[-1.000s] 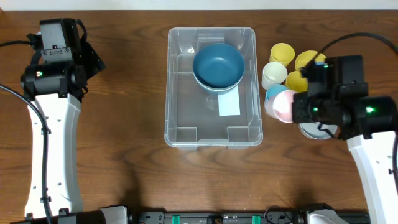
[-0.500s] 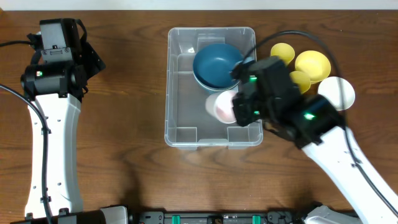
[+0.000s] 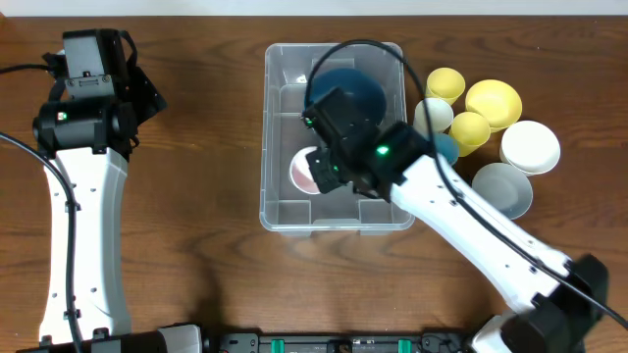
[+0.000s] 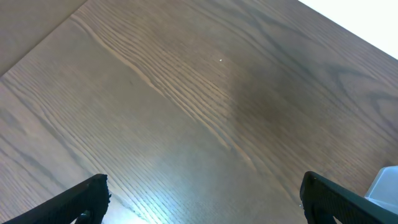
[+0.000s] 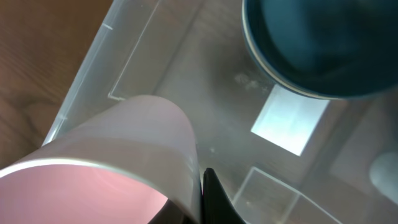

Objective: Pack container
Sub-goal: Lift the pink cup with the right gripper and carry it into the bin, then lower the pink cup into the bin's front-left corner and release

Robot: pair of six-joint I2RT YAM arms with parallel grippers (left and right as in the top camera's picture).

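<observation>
A: Item one, the container. Entry?
B: The container point(image 3: 285, 201): a large clear plastic bin, rectangular, with rounded corners and moulded ridges on its floor. A white label point(image 5: 289, 124) sits on the base. It stands mid-table point(image 3: 196, 265), with its long sides running away from the robot.

A: Contents?
B: One blue bowl point(image 3: 361, 86), upright at the far end. In the overhead view it is partly hidden under the right arm.

A: Right gripper?
B: The right gripper point(image 3: 322, 167) is within the container's outline, over the near half. Its jaws are clamped on the rim of a pink cup point(image 3: 306, 170). The cup is tipped, with its mouth showing toward the left wall. I cannot tell whether the cup touches the floor.

A: Left gripper?
B: The left gripper point(image 4: 205, 202) has its jaws wide apart with nothing between them. It is over bare wood, well left of the container.

A: Remaining stock?
B: On the table, to the right of the container:
- yellow cups point(image 3: 494, 101), two of them
- one yellow bowl
- one white cup point(image 3: 432, 113)
- one white bowl point(image 3: 530, 145)
- one grey bowl point(image 3: 501, 188)
</observation>
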